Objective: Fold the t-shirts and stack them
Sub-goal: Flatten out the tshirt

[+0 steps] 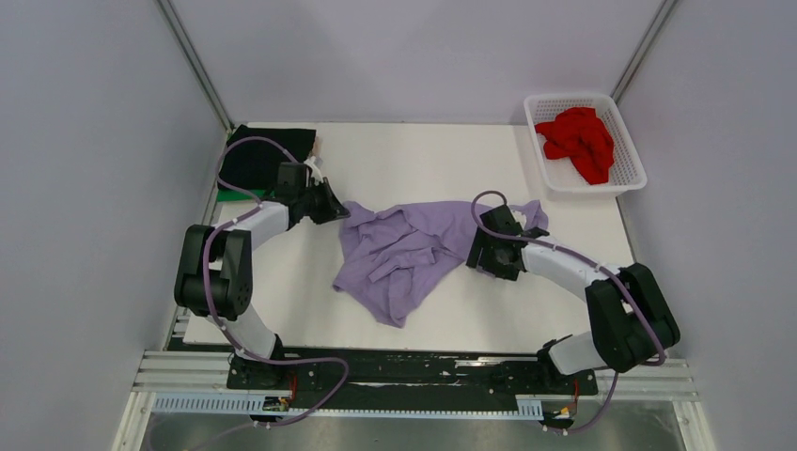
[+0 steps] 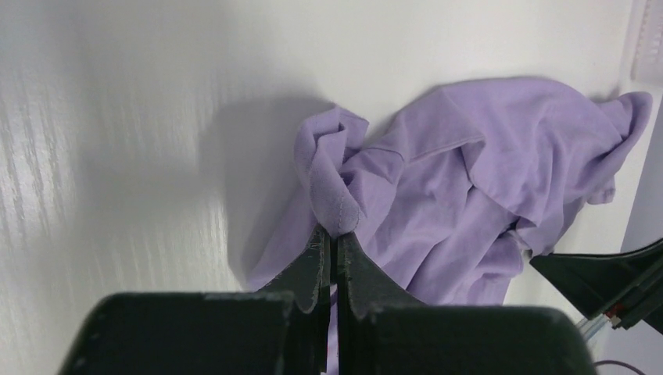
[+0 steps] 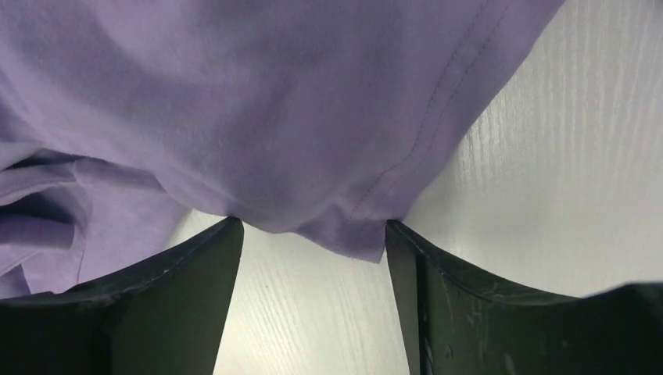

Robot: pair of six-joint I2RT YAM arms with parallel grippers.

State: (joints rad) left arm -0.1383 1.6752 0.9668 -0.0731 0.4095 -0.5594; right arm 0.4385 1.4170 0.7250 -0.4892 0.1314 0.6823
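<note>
Top view: moderately bright, even, diffuse light from above; focus sharp throughout; shadows on the white wood-grain counter [image 1: 301, 282] faint and soft-edged. Left wrist view: crumpled lavender cloth t-shirt [image 2: 485, 180] throws a broad, soft shadow leftward; pale sheen on the counter at left; left gripper [image 2: 335, 248], dark jaws near the lens, slightly blurred. Right wrist view: near cloth soft, underside shaded; counter grain crisp.

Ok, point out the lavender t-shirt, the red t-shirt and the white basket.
lavender t-shirt [image 1: 395, 258], top external view, middle of the crumpled cloth.
red t-shirt [image 1: 578, 141], top external view, centre of the bunched heap.
white basket [image 1: 569, 95], top external view, far rim.
</note>
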